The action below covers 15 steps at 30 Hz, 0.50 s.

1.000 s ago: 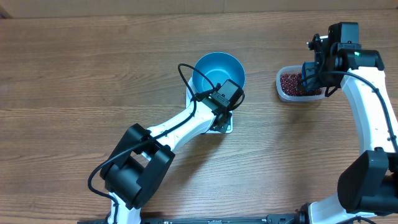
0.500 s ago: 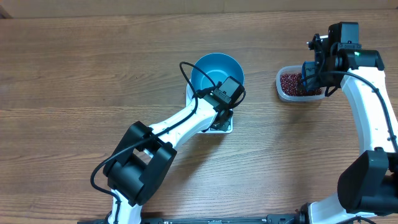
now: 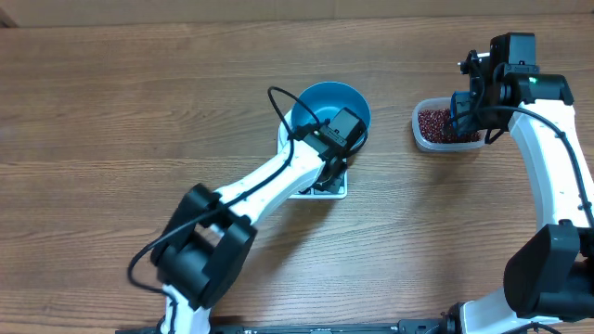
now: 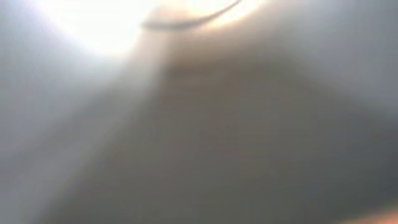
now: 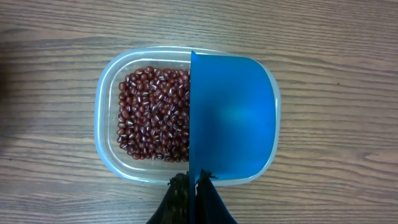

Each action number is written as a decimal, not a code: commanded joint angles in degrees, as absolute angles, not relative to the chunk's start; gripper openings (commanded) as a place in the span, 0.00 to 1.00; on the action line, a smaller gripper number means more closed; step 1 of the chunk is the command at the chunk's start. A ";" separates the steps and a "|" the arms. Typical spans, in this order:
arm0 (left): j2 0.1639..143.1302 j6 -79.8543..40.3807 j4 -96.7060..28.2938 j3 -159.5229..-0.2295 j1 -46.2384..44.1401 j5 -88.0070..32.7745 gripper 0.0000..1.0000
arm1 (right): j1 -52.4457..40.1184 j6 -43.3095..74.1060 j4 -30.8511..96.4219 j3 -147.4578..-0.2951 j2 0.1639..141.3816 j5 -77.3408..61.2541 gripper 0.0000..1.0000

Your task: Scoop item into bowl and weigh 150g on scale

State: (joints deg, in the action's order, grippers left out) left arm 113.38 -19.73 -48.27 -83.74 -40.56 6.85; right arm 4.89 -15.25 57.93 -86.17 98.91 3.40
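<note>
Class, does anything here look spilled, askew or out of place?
No dark red-brown beans lie outside the clear plastic tub under the blue scoop. But the round blue bowl seems to sit towards the far edge of the flat white scale, not centred, though partly hidden.

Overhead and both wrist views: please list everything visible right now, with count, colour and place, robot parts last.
wooden table: one, brown, under everything.
flat white square scale: one, white, mid-table, mostly hidden by the left arm.
round blue bowl: one, blue, on the scale; no beans in the part that shows.
clear plastic tub: one, transparent, on the table to the right of the bowl.
small red-brown beans: many, dark red-brown, in the tub.
blue plastic scoop: one, blue, over one half of the tub.
left pincer: one, black, at the bowl's near rim, shut; its own camera shows only blur.
right pincer: one, black, above the tub, shut on the scoop.
</note>
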 commanded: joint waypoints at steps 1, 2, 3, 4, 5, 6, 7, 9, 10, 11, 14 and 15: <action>107.00 -20.86 -48.25 -85.45 -39.09 6.55 0.11 | 5.02 -15.03 57.56 -86.59 98.50 3.73 0.04; 106.52 -20.84 -48.29 -85.45 -38.83 6.46 0.13 | 5.02 -15.03 57.58 -86.59 98.50 3.73 0.04; 105.95 -20.86 -48.40 -85.45 -38.44 6.35 0.15 | 5.02 -15.00 57.56 -86.59 98.50 3.73 0.04; 105.58 -20.88 -48.45 -85.45 -38.13 6.33 0.18 | 5.02 -15.00 57.56 -86.59 98.50 3.73 0.04; 105.25 -20.93 -48.47 -85.45 -37.80 6.28 0.22 | 5.02 -15.00 57.56 -86.59 98.50 3.73 0.04; 104.79 -21.12 -48.53 -85.56 -37.39 6.09 0.29 | 5.02 -15.00 57.56 -86.59 98.50 3.73 0.04; 104.42 -21.47 -48.66 -85.89 -36.86 5.89 0.36 | 5.02 -15.00 57.56 -86.59 98.50 3.73 0.04; 103.68 -21.52 -49.98 -87.94 -35.59 5.69 0.56 | 5.02 -15.00 57.56 -86.59 98.50 3.73 0.04; 103.46 -21.67 -51.20 -89.62 -34.94 5.50 0.59 | 5.02 -15.00 57.56 -86.59 98.50 3.73 0.04; 103.33 -21.91 -52.62 -91.64 -34.20 5.13 0.65 | 5.02 -15.00 57.56 -86.59 98.50 3.73 0.05; 103.37 -21.91 -56.86 -98.15 -31.88 3.05 0.78 | 5.02 -15.00 57.47 -86.59 98.50 3.73 0.05; 103.37 -22.20 -58.39 -100.73 -30.81 2.52 0.82 | 5.02 -15.00 57.34 -86.59 98.50 3.73 0.05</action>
State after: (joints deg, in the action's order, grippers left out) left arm 105.80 -21.50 -56.14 -92.68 -33.58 4.84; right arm 4.89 -15.25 57.89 -86.17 98.91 3.40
